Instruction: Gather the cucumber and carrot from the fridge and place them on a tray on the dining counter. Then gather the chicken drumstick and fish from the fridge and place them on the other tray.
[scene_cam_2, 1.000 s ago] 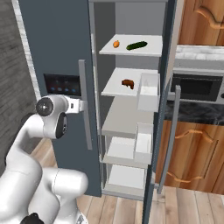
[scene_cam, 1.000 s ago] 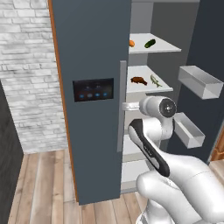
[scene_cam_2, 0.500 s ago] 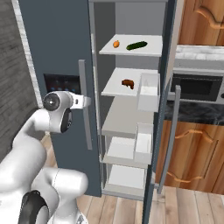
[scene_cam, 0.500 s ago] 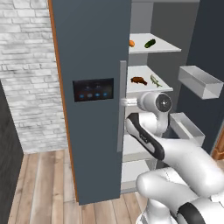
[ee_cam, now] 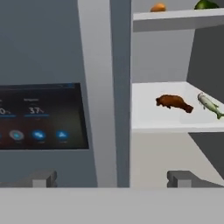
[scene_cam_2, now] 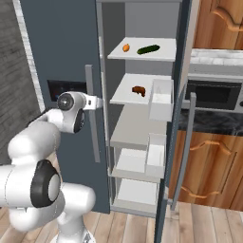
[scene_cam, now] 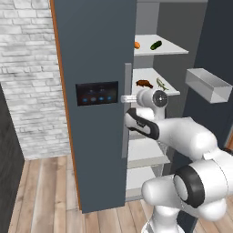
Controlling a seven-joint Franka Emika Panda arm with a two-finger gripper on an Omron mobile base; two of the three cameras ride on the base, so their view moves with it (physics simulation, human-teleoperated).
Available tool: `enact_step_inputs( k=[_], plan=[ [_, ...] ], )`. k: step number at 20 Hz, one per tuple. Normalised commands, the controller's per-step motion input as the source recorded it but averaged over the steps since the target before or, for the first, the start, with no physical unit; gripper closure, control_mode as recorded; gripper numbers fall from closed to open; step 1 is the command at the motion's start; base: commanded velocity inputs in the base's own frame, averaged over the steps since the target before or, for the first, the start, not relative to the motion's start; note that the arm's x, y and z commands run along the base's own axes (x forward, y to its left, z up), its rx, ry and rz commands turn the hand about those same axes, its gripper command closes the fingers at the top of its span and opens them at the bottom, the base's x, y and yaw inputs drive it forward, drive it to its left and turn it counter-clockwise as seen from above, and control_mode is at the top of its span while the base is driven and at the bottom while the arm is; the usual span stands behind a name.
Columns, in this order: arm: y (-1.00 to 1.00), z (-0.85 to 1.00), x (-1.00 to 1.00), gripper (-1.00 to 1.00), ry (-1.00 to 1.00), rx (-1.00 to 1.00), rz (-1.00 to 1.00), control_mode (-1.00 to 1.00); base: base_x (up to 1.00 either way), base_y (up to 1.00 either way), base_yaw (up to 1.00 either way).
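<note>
Reaching toward the open fridge (scene_cam: 100, 68), the arm in the left base view had its hand beside the door handle (scene_cam: 127, 109), level with the second shelf. On the top shelf (scene_cam: 168, 49) sat the carrot (scene_cam: 137, 45) and, just beside it, the cucumber (scene_cam: 156, 44). One shelf below lay the drumstick (scene_cam: 144, 83) and the fish (scene_cam: 161, 83). An open door bin (scene_cam: 207, 84) stood out on the far side from the handle.

From the right base view, the hand sat just on the closed-door side of the handle (scene_cam_2: 91, 114), outside the shelves. The carrot (scene_cam_2: 126, 47) and cucumber (scene_cam_2: 148, 49) lay on the top shelf, well above the hand, and the drumstick (scene_cam_2: 138, 90) on the shelf below.

In the hand view, the fingers (ee_cam: 112, 179) stood spread fully wide and held nothing, one tip on each side of the handle (ee_cam: 105, 87). The drumstick (ee_cam: 173, 103) and fish (ee_cam: 209, 104) lay beyond it, the carrot (ee_cam: 158, 7) and cucumber (ee_cam: 205, 4) higher up.

The step in hand looked like the reach for the door handle, nothing gathered yet. The next move would call for moving the hand onto the handle and closing on it.
</note>
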Motion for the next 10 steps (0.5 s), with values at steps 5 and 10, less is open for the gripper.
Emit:
enact_step_inputs(
  k=[5, 10],
  plan=[
    [0.12, 0.00, 0.48, -1.00, 0.00, 0.00, -0.03, -1.00, 0.00, 0.00, 0.00],
    [0.22, 0.00, 0.34, -1.00, 0.00, 0.00, -0.03, -1.00, 0.00, 0.00, 0.00]
  ],
)
